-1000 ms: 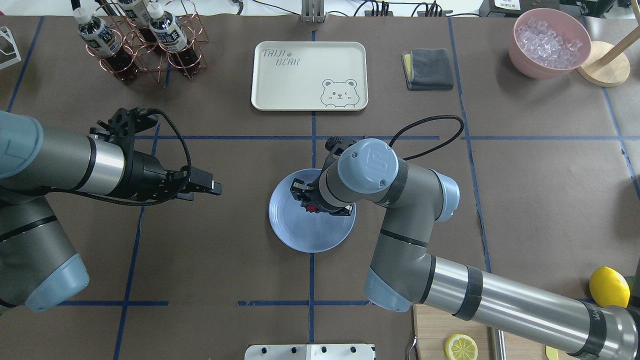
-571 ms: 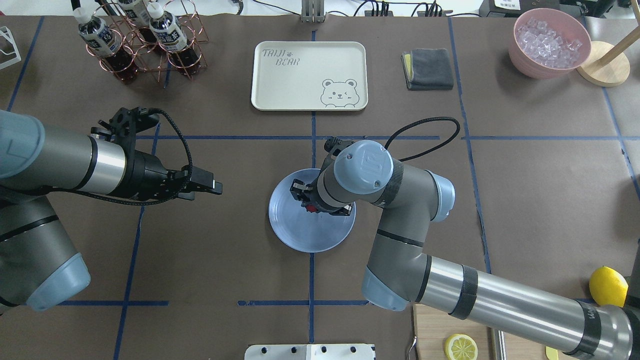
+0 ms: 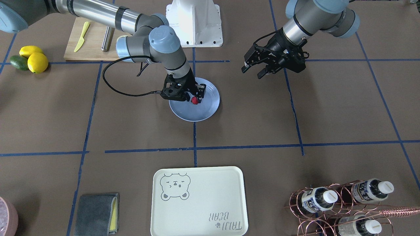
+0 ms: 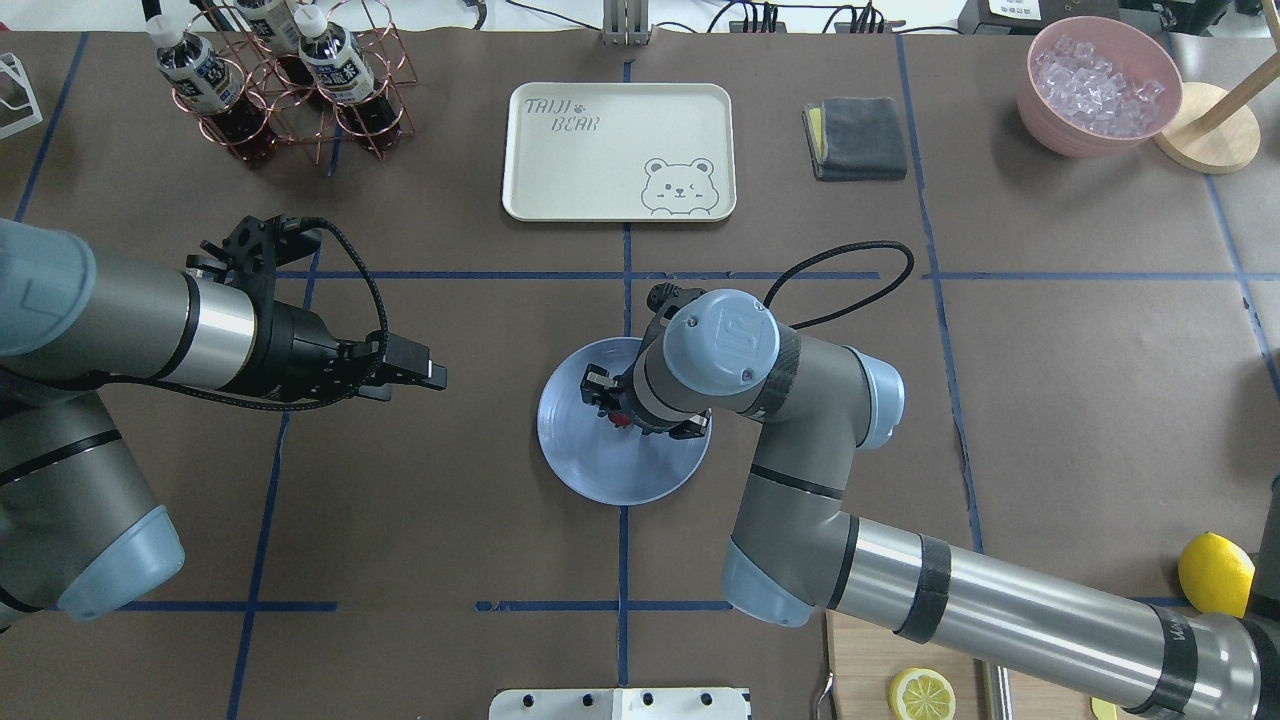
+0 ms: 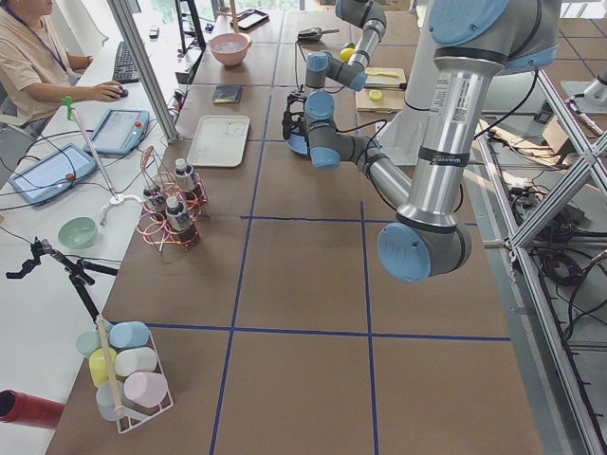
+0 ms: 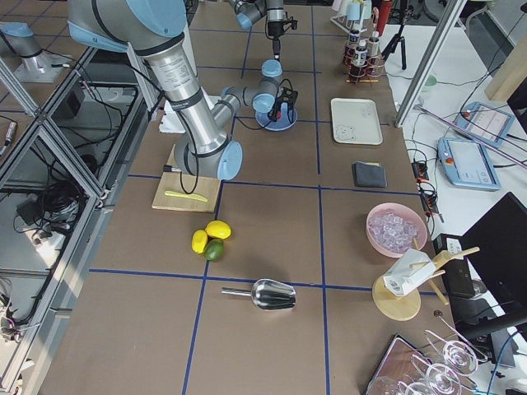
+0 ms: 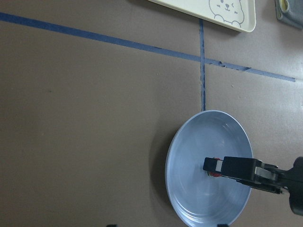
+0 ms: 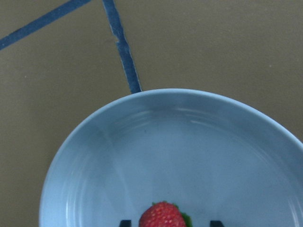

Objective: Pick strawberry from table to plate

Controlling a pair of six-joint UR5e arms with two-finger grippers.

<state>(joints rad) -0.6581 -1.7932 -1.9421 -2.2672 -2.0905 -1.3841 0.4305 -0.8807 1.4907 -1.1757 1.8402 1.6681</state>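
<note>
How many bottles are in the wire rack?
3, all in the rack: the left bottle, the right bottle and the near bottle, as the front-facing view shows them. None seems hidden.

Tray: a cream rectangular tray [image 4: 620,150] with a bear drawing lay at the upper centre of the overhead view.
Cloth: a folded grey cloth [image 4: 857,137] sat near it, to the right.
Bowl: a pink bowl [image 4: 1098,85] of ice cubes filled the upper right corner.
Bottles: capped bottles [image 4: 335,60] stood in a copper wire rack [image 4: 290,95] at upper left.
Fruit: two lemons [image 3: 37,62] and an avocado [image 3: 18,62] huddled at the front-facing view's left edge.
Board: a wooden board [image 3: 87,42] carried a yellow knife [image 3: 81,31].
Scoop: a metal scoop [image 6: 263,294] lay low in the right-side view.
</note>
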